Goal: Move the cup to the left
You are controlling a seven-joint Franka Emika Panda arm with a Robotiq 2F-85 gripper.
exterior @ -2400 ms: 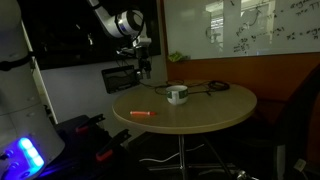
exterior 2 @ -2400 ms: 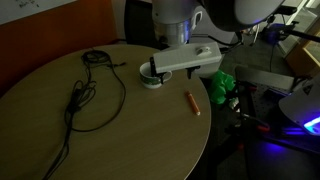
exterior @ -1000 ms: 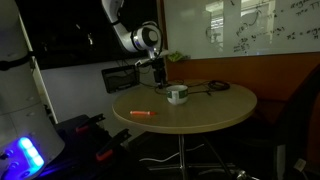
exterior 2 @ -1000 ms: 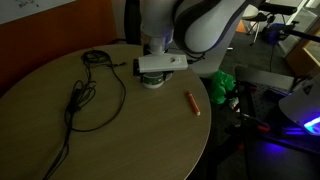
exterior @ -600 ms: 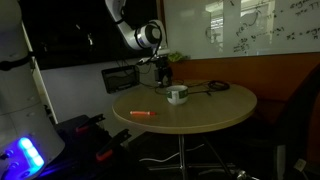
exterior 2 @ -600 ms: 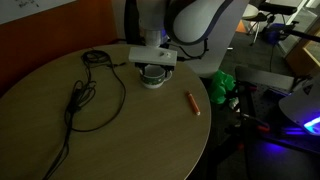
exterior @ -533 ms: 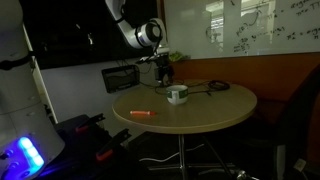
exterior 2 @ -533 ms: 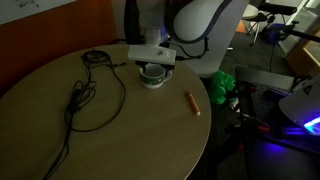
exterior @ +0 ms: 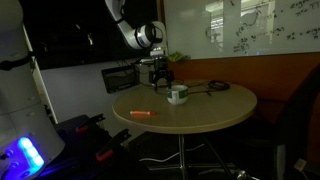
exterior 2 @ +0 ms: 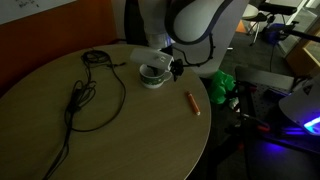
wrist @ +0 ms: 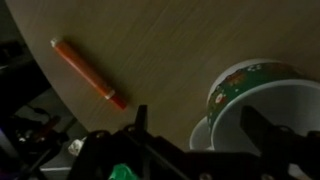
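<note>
Pincer (wrist: pixel 197 122), fingers apart, straddles the rim of the cup (wrist: pixel 262 88), seemingly empty inside.

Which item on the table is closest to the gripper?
The white cup: the open gripper is right at its rim, while the orange marker and black cable lie apart.

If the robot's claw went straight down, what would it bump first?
Probably the cup. The open gripper points down at it, with the cup's rim between its fingers. Depth is hard to judge.
</note>
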